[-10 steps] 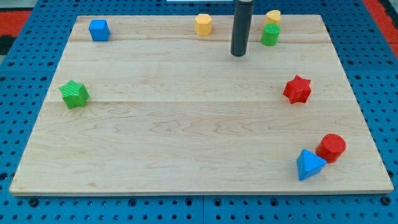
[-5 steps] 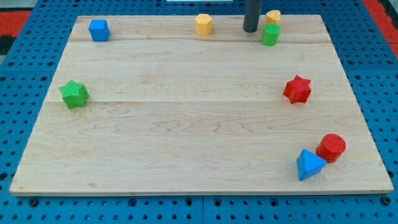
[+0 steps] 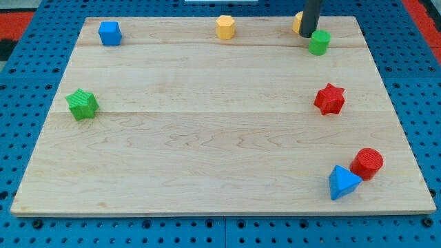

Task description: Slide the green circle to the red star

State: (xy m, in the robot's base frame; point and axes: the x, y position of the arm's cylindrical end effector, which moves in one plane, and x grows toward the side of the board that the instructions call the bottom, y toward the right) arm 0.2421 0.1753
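Observation:
The green circle [image 3: 319,43], a small green cylinder, stands near the view's top right of the wooden board. My tip [image 3: 307,35] is right against its upper-left side. The red star [image 3: 329,98] lies below the green circle, toward the view's right edge, apart from it. A yellow block [image 3: 298,22] is mostly hidden behind the rod.
A yellow hexagon block [image 3: 225,27] and a blue cube [image 3: 109,32] sit along the view's top. A green star [image 3: 82,104] is at the view's left. A red cylinder [image 3: 367,163] and a blue triangle [image 3: 342,182] touch at the bottom right. The board's edge [image 3: 220,211] runs along the bottom.
My tip moved up and then right, passing in front of the yellow block. The green circle shifted to the right and slightly down.

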